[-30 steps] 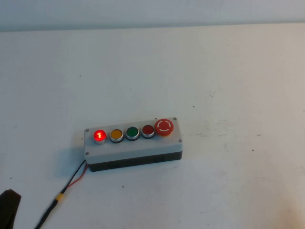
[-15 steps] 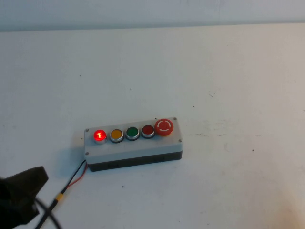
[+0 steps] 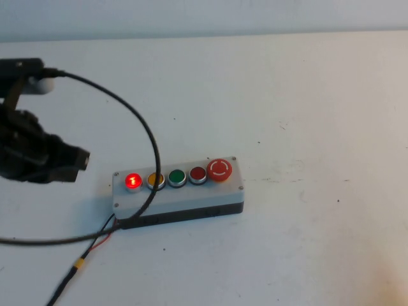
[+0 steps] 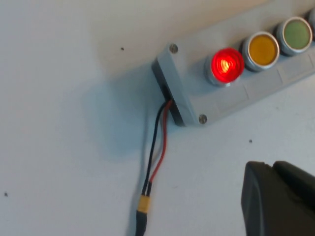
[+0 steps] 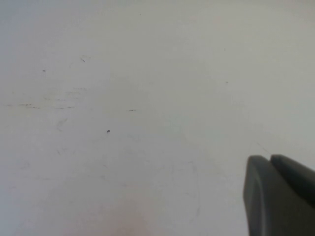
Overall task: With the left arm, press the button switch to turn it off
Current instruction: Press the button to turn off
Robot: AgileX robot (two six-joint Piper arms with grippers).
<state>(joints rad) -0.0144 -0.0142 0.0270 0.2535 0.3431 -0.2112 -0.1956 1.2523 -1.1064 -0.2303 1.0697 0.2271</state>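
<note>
The button switch (image 3: pixel 132 181) glows bright red at the left end of the grey box (image 3: pixel 185 196), next to the yellow button (image 3: pixel 158 180). In the left wrist view it glows too (image 4: pixel 226 65). My left arm's gripper (image 3: pixel 80 160) hovers just left of the box, apart from the button, with its fingers closed together and empty; it also shows in the left wrist view (image 4: pixel 272 166). The arm's black cable (image 3: pixel 150 137) loops across the yellow button. My right gripper (image 5: pixel 269 160) is shut and empty over bare table, out of the high view.
Green (image 3: pixel 176 176), dark red (image 3: pixel 197 173) and large red mushroom (image 3: pixel 220 169) buttons fill the rest of the row. Black and red wires with a yellow connector (image 3: pixel 80 262) run from the box's left end toward the front edge. White table all around.
My left arm has swung up from the front left corner to beside the box's left end, and its cable now hangs over the box. The button stays lit.
</note>
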